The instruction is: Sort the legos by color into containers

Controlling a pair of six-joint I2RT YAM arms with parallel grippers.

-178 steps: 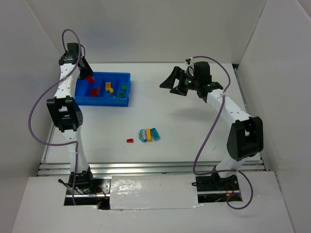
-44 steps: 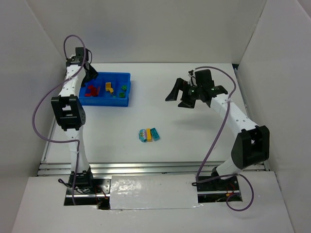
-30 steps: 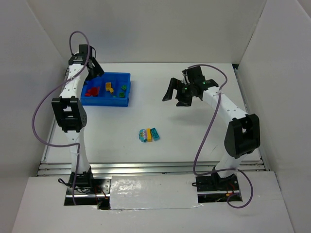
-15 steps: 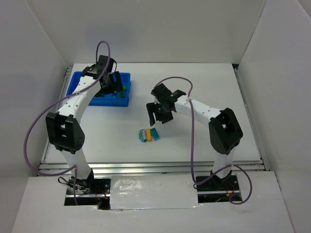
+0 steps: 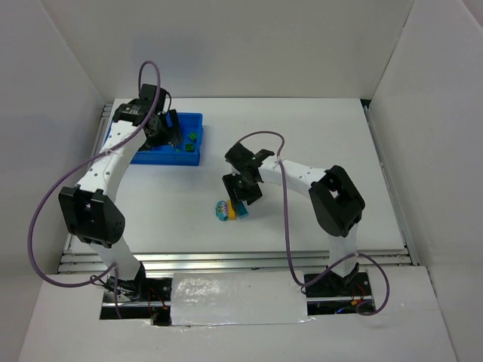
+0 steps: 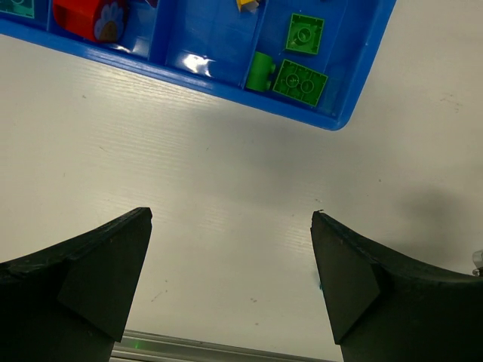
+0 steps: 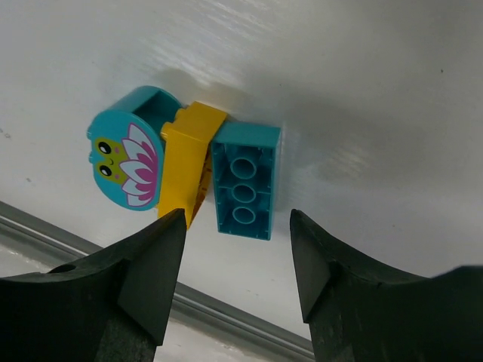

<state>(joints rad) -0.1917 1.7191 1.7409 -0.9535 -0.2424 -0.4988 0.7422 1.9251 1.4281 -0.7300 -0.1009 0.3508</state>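
Note:
The blue tray of containers (image 5: 181, 157) lies at the back left; its end compartment holds green legos (image 6: 300, 80), and red (image 6: 90, 15) and yellow pieces lie in others. My left gripper (image 5: 164, 132) hovers open and empty at the tray's near edge (image 6: 226, 84). Mid-table, three legos lie together: a cyan brick (image 7: 245, 185), a yellow brick (image 7: 187, 162) and a round cyan flower piece (image 7: 124, 158). My right gripper (image 7: 238, 219) is low over them and open. The cyan brick lies just beyond its fingertips, untouched.
White walls close in the table on three sides. A metal rail (image 5: 226, 260) runs along the near edge. Purple cables loop from both arms, and the right arm (image 5: 302, 173) stretches across the middle.
The right arm swung toward the near edge and left, down to the mid-table legos, and its jaws narrowed. The left gripper moved from the tray's back corner to its near side. The loose red brick left the table.

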